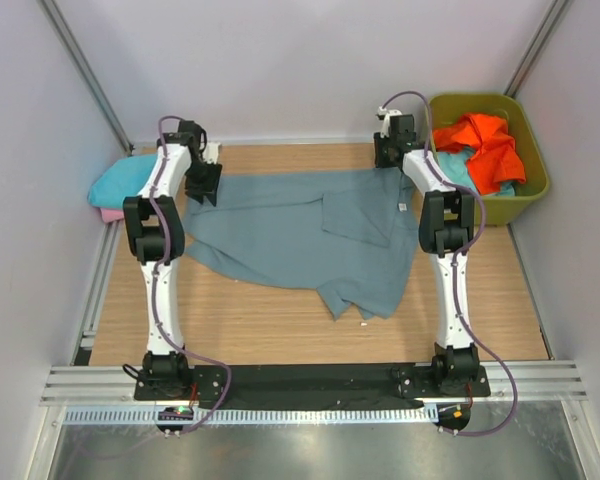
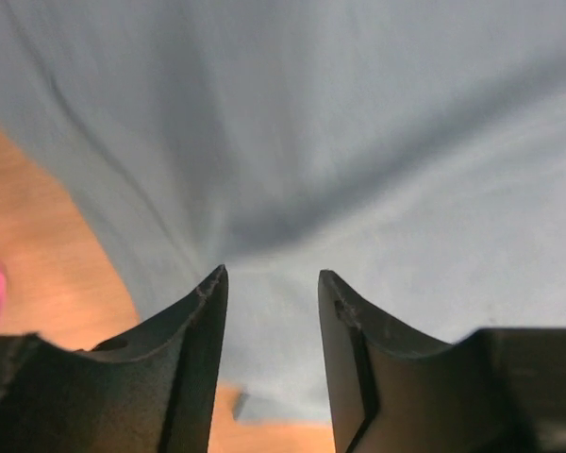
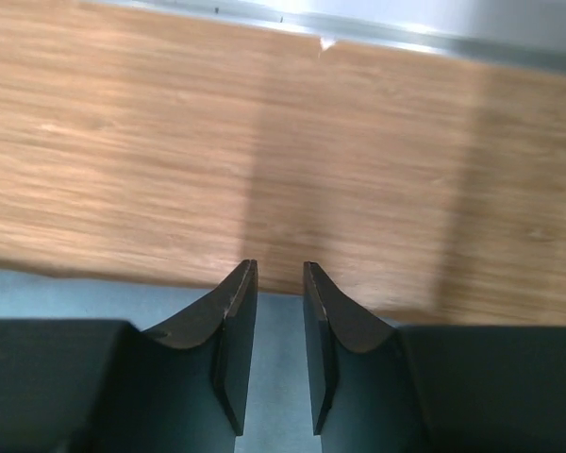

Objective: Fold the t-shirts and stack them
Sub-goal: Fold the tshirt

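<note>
Left gripper (image 2: 272,276) hangs over the far-left edge of the grey-blue t-shirt (image 1: 300,240), jaws apart, cloth showing through the gap, nothing pinched. T-shirt lies spread mid-table (image 1: 280,330), 1 flap folded over, near edge rumpled. Right gripper (image 3: 279,266) sits at the far-right edge, jaws narrowly parted, no grip. Judgement: cloth is light, limp and drapes; pinch the 2 far corners and lift evenly.

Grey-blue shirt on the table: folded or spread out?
Spread, not neatly folded. The grey-blue shirt lies wide across the table, with one flap turned over toward its right side and a rumpled near corner.
</note>
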You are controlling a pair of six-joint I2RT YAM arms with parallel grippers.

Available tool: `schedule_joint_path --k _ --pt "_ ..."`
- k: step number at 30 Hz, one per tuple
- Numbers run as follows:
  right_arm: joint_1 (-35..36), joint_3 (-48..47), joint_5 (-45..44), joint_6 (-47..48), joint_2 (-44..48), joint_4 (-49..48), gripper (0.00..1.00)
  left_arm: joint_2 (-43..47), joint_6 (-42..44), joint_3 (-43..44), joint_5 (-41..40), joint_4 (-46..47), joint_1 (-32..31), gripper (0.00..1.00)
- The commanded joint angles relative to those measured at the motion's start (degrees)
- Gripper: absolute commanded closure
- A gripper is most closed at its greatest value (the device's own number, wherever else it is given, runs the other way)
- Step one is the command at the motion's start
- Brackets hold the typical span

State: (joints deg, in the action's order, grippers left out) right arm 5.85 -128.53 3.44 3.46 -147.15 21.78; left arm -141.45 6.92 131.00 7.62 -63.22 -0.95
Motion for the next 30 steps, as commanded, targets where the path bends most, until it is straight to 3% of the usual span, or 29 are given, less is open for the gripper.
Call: schedule_joint_path --k 1,3,8,14,18,21,30 --pt "0.3 -3.5 -2.2 1.5 4.8 -3.1 0.66 15.5 -0.5 -6.9 -1.3 0.5 -1.0 0.55" --pt "0.3 -1.6 -2.1 -0.6 10.7 -2.5 0.64 22.4 -3.7 -12.0 -1.1 -0.1 -0.5 0.45" --pt "0.7 10.9 1.1 -5.6 25.2 1.1 0.59 33.8 -6.7 -31.6 2.0 -1.1 0.5 0.44" --pt "0.8 29.3 10.9 -12.9 41.8 7.4 0.59 35.6 -6.3 -40.5 3.8 -5.5 4.6 0.55" --pt "1.0 41.9 12.3 -15.7 51.3 6.4 0.58 35.2 -5.3 -46.3 3.5 0.0 7.8 0.59" --pt "0.9 51.2 12.8 -14.8 59.4 7.0 0.58 29.3 -3.6 -45.1 3.6 5.0 9.7 0.66" --pt "1.0 58.9 10.8 -12.4 63.5 5.6 0.57 25.7 -6.2 -38.8 8.5 4.7 10.0 0.67"
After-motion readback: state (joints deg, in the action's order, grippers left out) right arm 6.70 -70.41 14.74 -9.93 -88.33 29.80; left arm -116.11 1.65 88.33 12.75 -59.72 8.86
